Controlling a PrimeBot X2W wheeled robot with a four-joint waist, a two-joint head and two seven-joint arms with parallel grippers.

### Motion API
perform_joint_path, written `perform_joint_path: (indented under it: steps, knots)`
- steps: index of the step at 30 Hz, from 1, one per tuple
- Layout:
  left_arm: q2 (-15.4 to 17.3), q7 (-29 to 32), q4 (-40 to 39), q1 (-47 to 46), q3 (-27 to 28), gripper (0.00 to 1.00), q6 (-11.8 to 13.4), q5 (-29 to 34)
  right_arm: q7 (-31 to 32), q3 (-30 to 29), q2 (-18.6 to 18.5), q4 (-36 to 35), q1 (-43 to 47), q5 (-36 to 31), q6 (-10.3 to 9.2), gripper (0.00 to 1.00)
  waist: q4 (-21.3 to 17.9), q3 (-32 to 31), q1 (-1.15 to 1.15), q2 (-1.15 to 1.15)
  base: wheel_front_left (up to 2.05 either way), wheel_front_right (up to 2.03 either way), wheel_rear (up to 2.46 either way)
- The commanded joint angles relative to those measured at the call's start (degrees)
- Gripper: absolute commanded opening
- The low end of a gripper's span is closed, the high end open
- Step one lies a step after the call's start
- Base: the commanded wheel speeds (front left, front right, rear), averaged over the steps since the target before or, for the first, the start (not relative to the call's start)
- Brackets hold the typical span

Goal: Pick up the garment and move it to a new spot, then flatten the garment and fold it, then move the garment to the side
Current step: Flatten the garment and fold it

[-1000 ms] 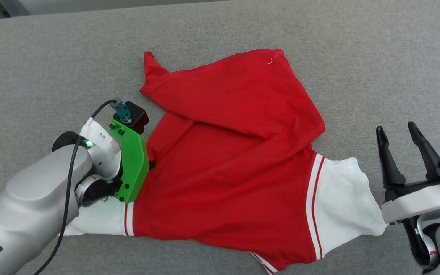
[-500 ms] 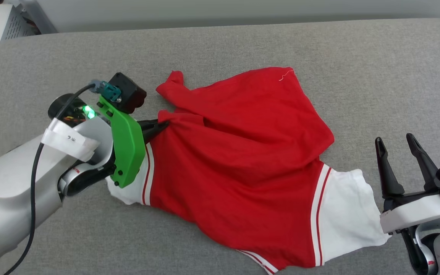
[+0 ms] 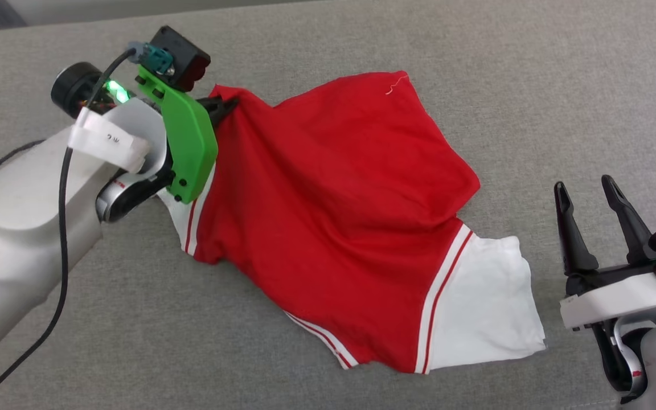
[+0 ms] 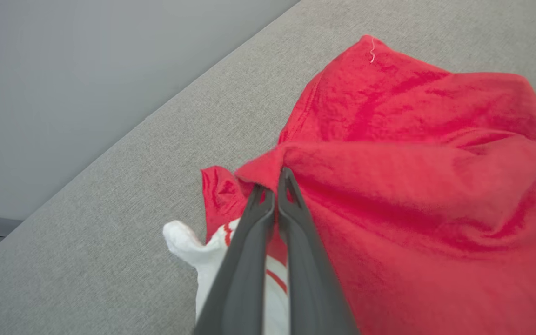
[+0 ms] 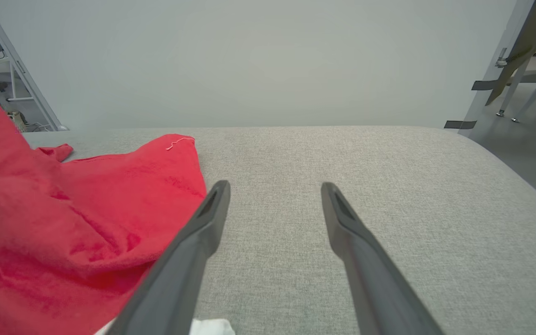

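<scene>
The garment [image 3: 333, 210] is a red jersey with white sleeves and red-white stripe trim, lying crumpled on the grey padded table [image 3: 533, 85]. My left gripper [image 3: 231, 106] is shut on a red fold at the garment's upper left edge and holds that part raised. In the left wrist view the two dark fingers [image 4: 268, 218] pinch the red cloth of the garment [image 4: 412, 186], and a white sleeve [image 4: 189, 242] hangs below them. My right gripper [image 3: 584, 191] stands open at the lower right, just right of the other white sleeve [image 3: 482, 307], with nothing between its fingers [image 5: 203, 232].
The grey table's far edge [image 5: 296, 128] meets a pale wall. Beyond the right corner of the table are metal legs and a grey floor [image 5: 519, 121]. Bare grey cloth spreads right of the garment [image 5: 86, 218] and ahead of my right gripper [image 5: 275, 186].
My left gripper has risen and moved toward the far left with the red fold in it, dragging the garment along and lifting its left side. The right gripper has stayed put.
</scene>
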Motion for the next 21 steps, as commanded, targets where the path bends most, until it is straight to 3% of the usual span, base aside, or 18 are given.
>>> perform_joint_path:
  steps: [1, 9, 15, 16, 17, 18, 21]
  knots:
    - [-1.6, -1.1, 2.6, -1.7, -0.1, 0.0, -0.3, 1.3, -0.7, 0.2, 0.4, 0.1, -1.2, 0.2, -0.03, 1.0, -3.0, 3.5, 0.0, 0.0, 0.0, 0.0, 0.0]
    - [-8.1, -7.3, 17.9, -3.0, -2.1, 0.0, -1.3, 5.7, -1.9, 1.0, 0.4, 1.1, -3.9, 0.4, -0.03, 1.0, -4.9, 6.5, 0.0, 0.0, 0.0, 0.0, 0.0]
    - [-10.5, -8.6, 24.7, 0.0, -3.7, 0.0, -1.6, 7.4, -2.3, 1.1, 0.4, 1.9, -4.9, 0.1, -0.03, 1.0, -4.8, 6.5, 0.0, 0.0, 0.0, 0.0, 0.0]
    - [-10.7, -9.1, 24.9, 0.3, -3.8, 0.13, -1.6, 7.5, -2.3, 1.1, 0.4, 2.0, -4.9, 0.0, -0.03, 1.0, -4.5, 6.3, 0.0, 0.0, 0.0, 0.0, 0.0]
    - [-10.7, -10.2, 25.3, 0.4, -3.9, 0.7, -1.6, 7.9, -2.3, 1.1, 0.3, 2.0, -4.8, -0.1, -0.03, 1.0, -4.3, 5.9, 0.0, 0.0, 0.0, 0.0, 0.0]
    - [-10.7, -11.6, 25.8, 0.2, -4.0, 1.0, -1.6, 8.6, -2.3, 1.0, 0.3, 2.0, -4.7, -0.2, -0.03, 1.0, -4.0, 5.5, 0.0, 0.0, 0.0, 0.0, 0.0]
    - [-11.3, -17.5, 27.3, -0.2, -3.8, 1.0, -1.7, 10.3, -2.2, 1.0, -0.1, 1.8, -4.1, -0.4, -0.03, 1.0, -2.8, 3.6, 0.0, 0.0, 0.0, 0.0, 0.0]
